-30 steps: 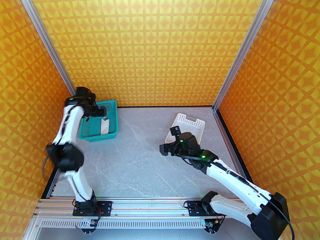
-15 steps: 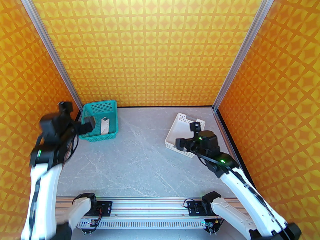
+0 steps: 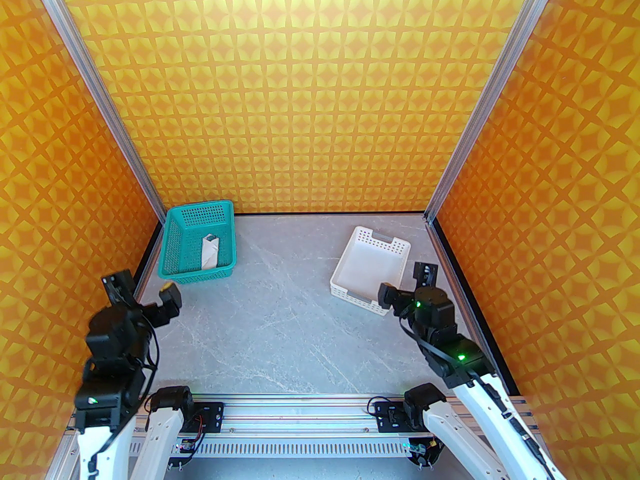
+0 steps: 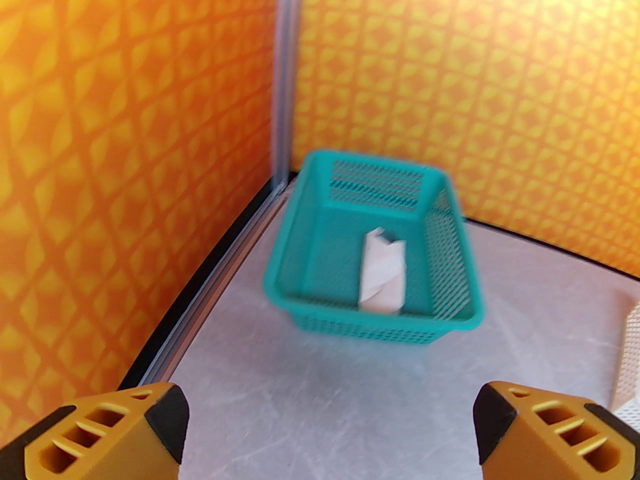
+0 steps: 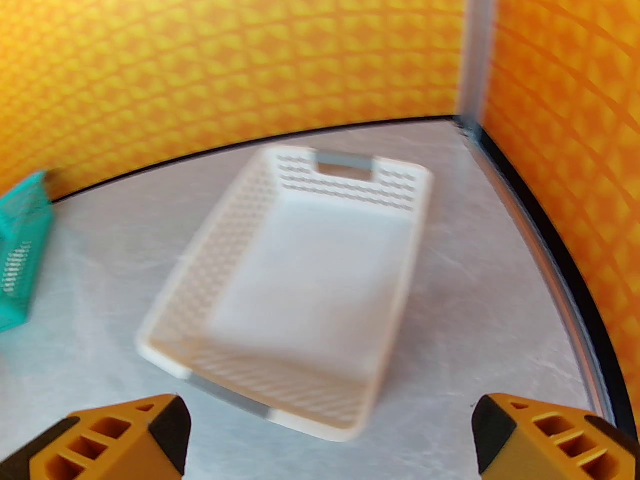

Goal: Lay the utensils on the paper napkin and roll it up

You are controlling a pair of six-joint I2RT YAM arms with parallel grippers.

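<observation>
both wide, empty: left hand (image 3: 140,285), right hand (image 3: 405,280); rolled paper napkin (image 3: 210,253) in teal basket (image 3: 173,248), well beyond left

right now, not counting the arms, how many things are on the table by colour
teal: 1, the basket
white: 2, the tray and the rolled paper napkin lying in the basket
total: 3

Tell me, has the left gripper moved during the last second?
Yes. The left gripper has drawn back from above the teal perforated plastic basket toward the near side, jaws open.
</observation>
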